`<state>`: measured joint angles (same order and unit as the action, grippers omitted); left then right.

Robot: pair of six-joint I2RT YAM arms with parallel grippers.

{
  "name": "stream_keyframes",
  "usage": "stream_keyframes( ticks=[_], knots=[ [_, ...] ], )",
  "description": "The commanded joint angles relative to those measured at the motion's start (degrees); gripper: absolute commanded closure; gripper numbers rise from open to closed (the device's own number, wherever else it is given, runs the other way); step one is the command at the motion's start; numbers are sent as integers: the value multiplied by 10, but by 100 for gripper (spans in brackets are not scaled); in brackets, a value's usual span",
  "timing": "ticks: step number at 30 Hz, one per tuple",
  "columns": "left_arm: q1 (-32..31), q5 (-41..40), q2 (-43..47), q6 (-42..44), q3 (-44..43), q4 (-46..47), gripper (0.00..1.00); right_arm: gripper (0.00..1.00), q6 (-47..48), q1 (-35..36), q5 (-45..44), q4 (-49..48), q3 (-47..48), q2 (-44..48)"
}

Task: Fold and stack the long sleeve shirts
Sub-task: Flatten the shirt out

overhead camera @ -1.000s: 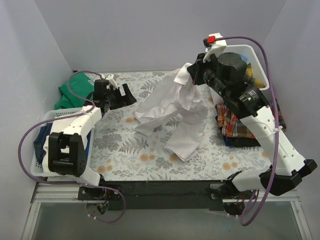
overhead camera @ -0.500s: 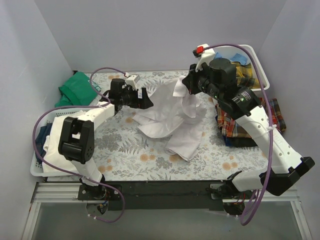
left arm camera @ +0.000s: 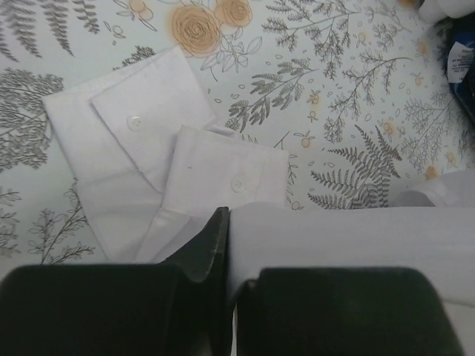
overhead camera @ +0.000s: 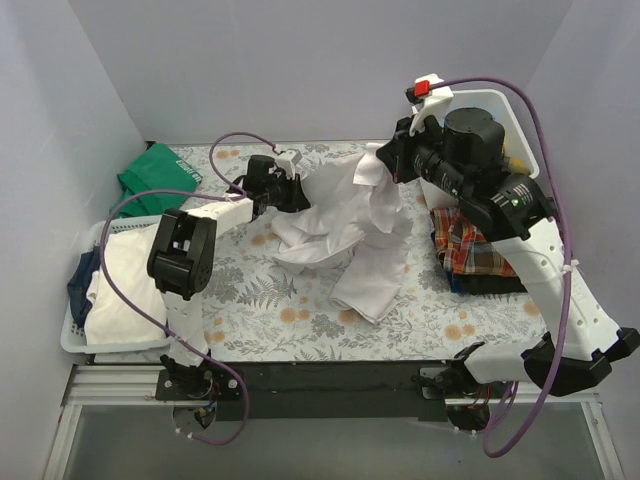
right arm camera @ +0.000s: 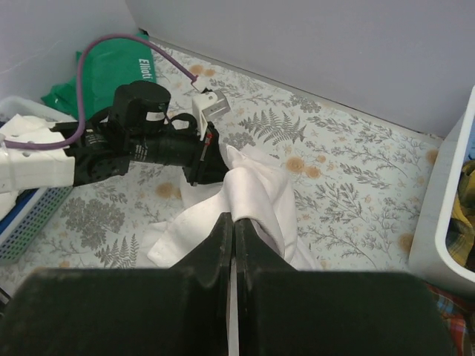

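Note:
The large white shirt (overhead camera: 345, 225) lies crumpled on the middle of the floral cover, its upper part lifted. My right gripper (overhead camera: 385, 165) is shut on a raised fold of it (right arm camera: 256, 185), with cloth pinched between the jaws (right arm camera: 234, 219). My left gripper (overhead camera: 298, 190) is shut on the shirt's left edge; in the left wrist view white cloth runs between the jaws (left arm camera: 228, 222), and two buttoned cuffs (left arm camera: 148, 141) lie flat beyond them. A red-orange-navy plaid shirt (overhead camera: 468, 250) lies at the right under the right arm. Yellow plaid cloth (right arm camera: 464, 222) shows inside the white bin.
A white bin (overhead camera: 512, 112) stands at the back right. A green cloth (overhead camera: 155, 175) lies at the back left. A white basket (overhead camera: 78, 335) with white and blue clothes sits at the near left. The floral table cover (overhead camera: 260, 300) spreads under everything.
My left arm has reached right to the white shirt and its jaws have gone from open to shut on the cloth. My right gripper stays shut, holding the shirt up.

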<state>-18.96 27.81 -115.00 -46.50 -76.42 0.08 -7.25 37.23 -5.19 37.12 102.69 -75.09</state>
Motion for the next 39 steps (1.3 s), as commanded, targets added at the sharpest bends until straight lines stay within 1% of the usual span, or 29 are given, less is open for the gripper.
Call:
stream_keyframes(
  ticks=[1, 2, 3, 4, 6, 7, 9, 14, 18, 21, 24, 28, 31, 32, 34, 37, 39],
  knots=[
    [3, -110, 107, 0, -15, 3, 100, 99, 8, -6, -39, -25, 28, 28],
    [4, -138, 128, 4, -14, 2, 100, 99, 8, -8, -59, -25, 23, 28],
    [3, -191, 148, 4, -15, -16, 100, 99, 7, -9, -68, -28, 14, 28],
    [5, -218, 184, 7, -19, -21, 100, 99, 7, -11, -77, -32, 10, 27],
    [6, -271, 212, 12, -43, -39, 100, 99, 4, -16, -102, -41, 7, 20],
    [7, -290, 239, 14, -51, -45, 100, 99, 5, -20, -110, -44, 9, 16],
    [7, -325, 262, 15, -83, -61, 100, 99, 1, -30, -133, -52, 19, 4],
    [8, -376, 326, 25, -139, -80, 100, 99, 3, -54, -170, -79, 85, -16],
    [8, -403, 366, 46, -181, -88, 100, 99, 26, -59, -167, -120, 109, -9],
    [8, -407, 393, 56, -210, -90, 100, 99, 43, -60, -149, -160, 116, 6],
    [8, -420, 409, 64, -236, -94, 100, 99, 50, -60, -113, -197, 117, 23],
    [8, -457, 428, 78, -280, -92, 100, 99, 55, -60, -42, -231, 116, 42],
    [8, -485, 427, 93, -325, -81, 100, 99, 57, -60, 9, -252, 110, 57],
    [8, -494, 423, 93, -353, -77, 100, 99, 57, -60, 20, -255, 110, 61],
    [8, -530, 415, 94, -377, -72, 100, 99, 57, -60, 49, -262, 112, 63],
    [7, -538, 411, 104, -393, -41, 100, 99, 60, -60, 121, -272, 114, 65],
    [8, -532, 410, 108, -410, -20, 100, 99, 58, -60, 144, -277, 116, 61]
  ],
)
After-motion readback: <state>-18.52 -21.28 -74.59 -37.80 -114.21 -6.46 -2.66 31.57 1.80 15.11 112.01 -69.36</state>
